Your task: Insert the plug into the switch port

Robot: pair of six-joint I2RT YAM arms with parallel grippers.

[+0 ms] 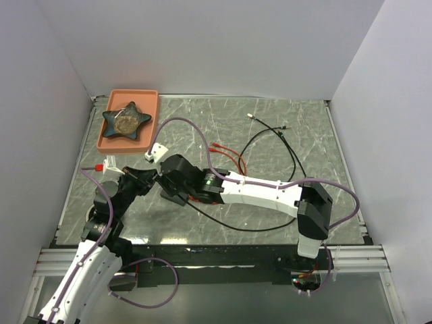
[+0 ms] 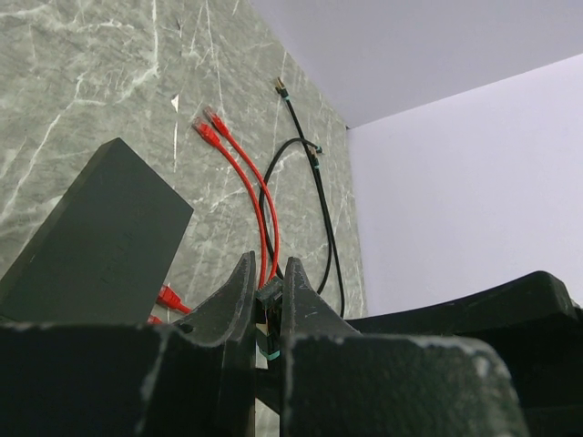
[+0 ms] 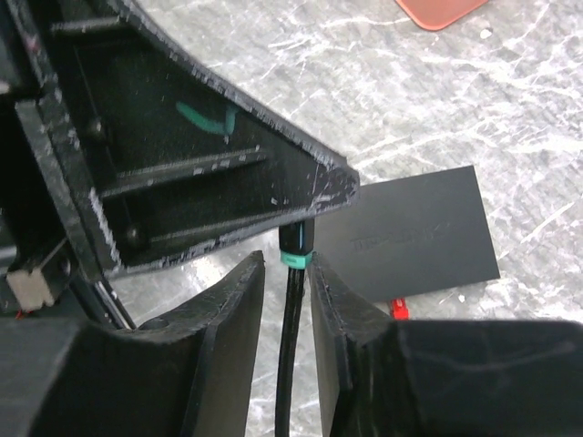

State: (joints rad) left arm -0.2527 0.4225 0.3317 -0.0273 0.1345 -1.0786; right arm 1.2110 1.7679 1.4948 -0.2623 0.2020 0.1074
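White walls (image 1: 202,40) close off the grey-green marbled desk (image 1: 270,135) along its far, left and right edges, and the arm bases stand at the near edge. Both arms reach into the left half and meet about midway between the near and far edges. The right half carries a thin black cable (image 1: 291,154) that loops from near the far edge towards the near one. Two red cables (image 1: 228,155) lie near the middle.

A shallow orange plastic tray (image 1: 128,92) sits in the far left corner. In it is a dark star-shaped dish (image 1: 126,120) with a mottled brown round patch in its hollow.

The left jaws are pinched closed, their fingers (image 2: 232,296) clamping the small black plug (image 2: 270,296) with a teal band. The right jaws stand partly open and hold nothing. Their fingers (image 3: 228,319) sit either side of the plug's black lead (image 3: 291,364), with a gap on each side.

The flat matte-black rectangular switch (image 3: 410,237) lies in the desk's left half, well below both sets of jaws and not touching the plug. A small red connector (image 3: 397,308) shows at its edge. There is faint lettering on the switch's top, but it cannot be read.
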